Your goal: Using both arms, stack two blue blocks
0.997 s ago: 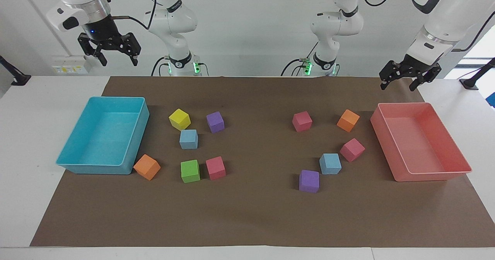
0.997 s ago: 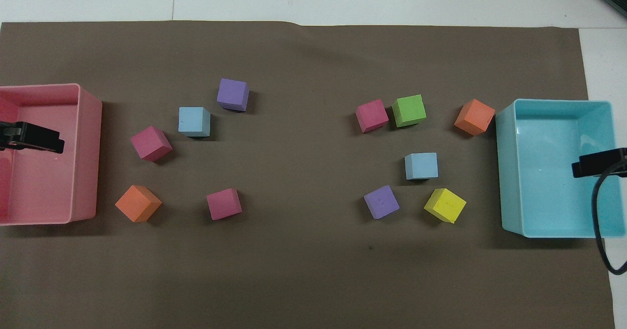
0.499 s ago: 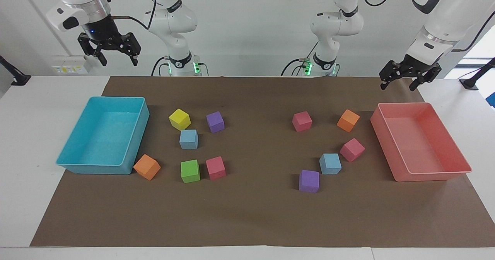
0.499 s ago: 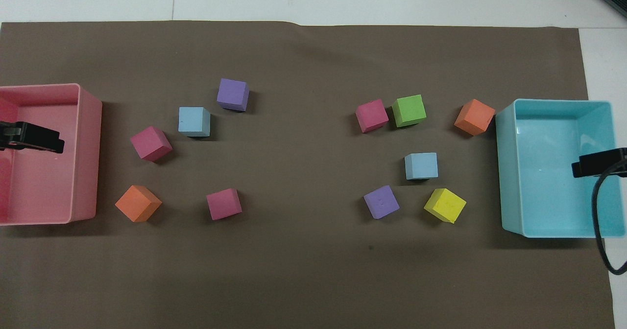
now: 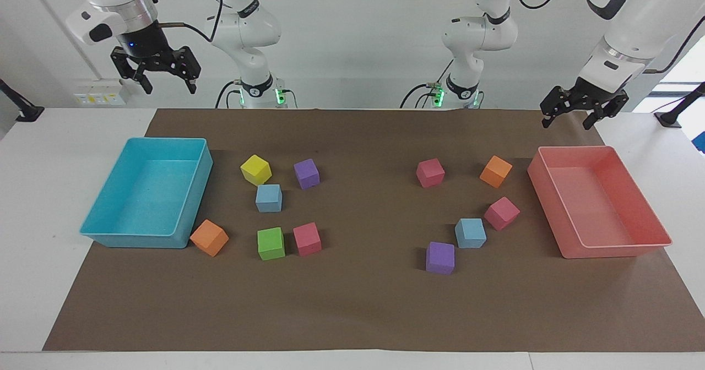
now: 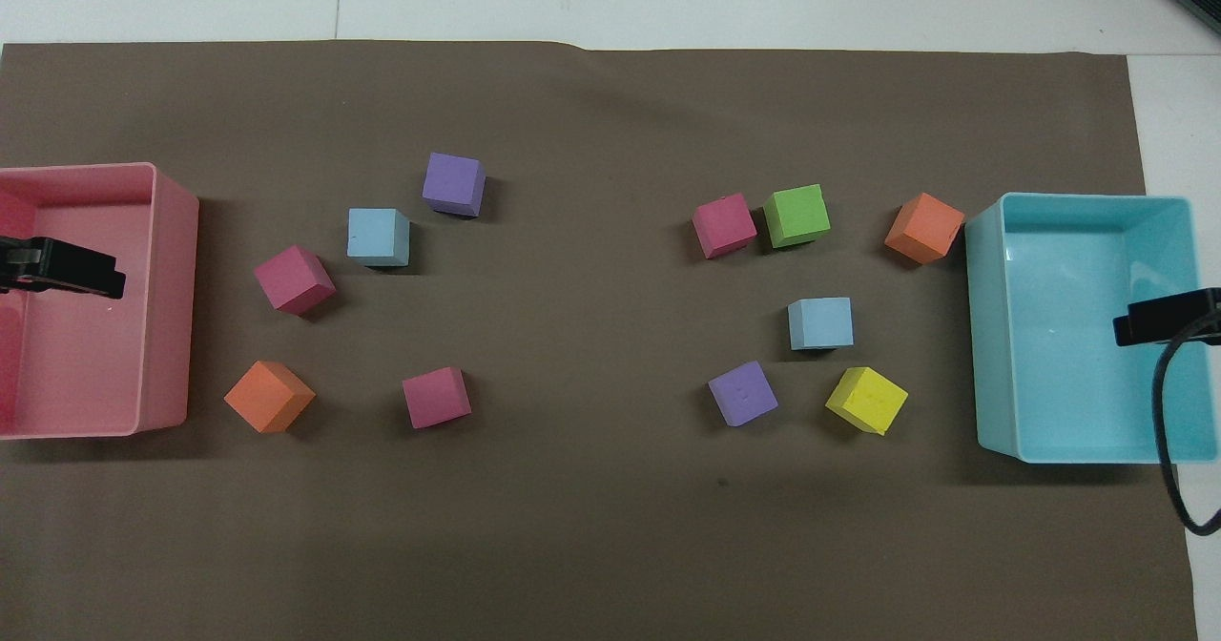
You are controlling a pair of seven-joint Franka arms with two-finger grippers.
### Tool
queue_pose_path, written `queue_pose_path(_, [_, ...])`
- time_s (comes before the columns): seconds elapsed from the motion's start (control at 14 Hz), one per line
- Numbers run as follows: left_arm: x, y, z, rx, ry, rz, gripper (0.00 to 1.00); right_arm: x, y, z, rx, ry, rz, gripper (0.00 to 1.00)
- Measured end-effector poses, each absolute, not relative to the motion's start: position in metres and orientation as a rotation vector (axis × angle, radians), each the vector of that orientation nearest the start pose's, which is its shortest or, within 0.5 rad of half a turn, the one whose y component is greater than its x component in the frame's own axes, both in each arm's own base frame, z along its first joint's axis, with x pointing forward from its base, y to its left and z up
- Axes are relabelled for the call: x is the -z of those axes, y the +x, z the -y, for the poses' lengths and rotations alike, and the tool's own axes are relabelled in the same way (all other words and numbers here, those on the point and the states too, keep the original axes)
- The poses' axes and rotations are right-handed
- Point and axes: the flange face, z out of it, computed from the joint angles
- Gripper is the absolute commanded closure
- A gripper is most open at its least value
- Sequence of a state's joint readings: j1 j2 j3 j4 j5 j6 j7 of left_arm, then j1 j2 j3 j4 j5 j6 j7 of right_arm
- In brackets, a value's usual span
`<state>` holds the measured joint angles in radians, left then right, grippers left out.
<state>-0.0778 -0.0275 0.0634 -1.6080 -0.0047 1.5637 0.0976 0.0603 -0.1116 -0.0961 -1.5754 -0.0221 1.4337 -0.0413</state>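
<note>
One blue block lies on the brown mat toward the right arm's end, between a yellow cube and a green cube. The other blue block lies toward the left arm's end, beside a purple cube and a pink cube. My right gripper hangs open and empty high over the turquoise tray. My left gripper hangs open and empty over the pink tray. Both arms wait.
More cubes lie around the blue blocks: orange, pink and purple toward the right arm's end; pink and orange toward the left arm's end. A finger shows over each tray in the overhead view.
</note>
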Motion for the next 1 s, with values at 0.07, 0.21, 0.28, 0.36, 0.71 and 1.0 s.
queue_pose_path(0.07, [-0.6214, 0.5447, 0.0079, -0.026, -3.144, -0.176, 0.00, -0.6694, 0.5042, 0.0239, -0.049, -3.151, 0.006, 0.00])
queue_pose_path(0.21, [-0.6214, 0.5447, 0.0079, -0.026, -3.144, -0.176, 0.00, -0.6694, 0.5042, 0.0239, -0.049, -3.151, 0.006, 0.00])
queue_pose_path(0.28, [-0.6214, 0.5447, 0.0079, -0.026, -3.144, -0.176, 0.00, -0.6694, 0.5042, 0.0239, -0.049, -3.151, 0.006, 0.00])
queue_pose_path(0.36, [-0.6214, 0.5447, 0.0079, -0.026, -3.144, -0.176, 0.00, -0.6694, 0.5042, 0.0239, -0.049, -3.151, 0.006, 0.00])
queue_pose_path(0.71, [-0.6214, 0.5447, 0.0079, -0.026, -3.144, -0.176, 0.00, -0.6694, 0.5041, 0.0257, -0.049, -3.151, 0.001, 0.00])
queue_pose_path(1.0, [-0.6214, 0.5447, 0.0079, -0.026, -3.144, -0.176, 0.00, -0.6702, 0.5065, 0.0250, -0.019, -3.152, 0.003, 0.00])
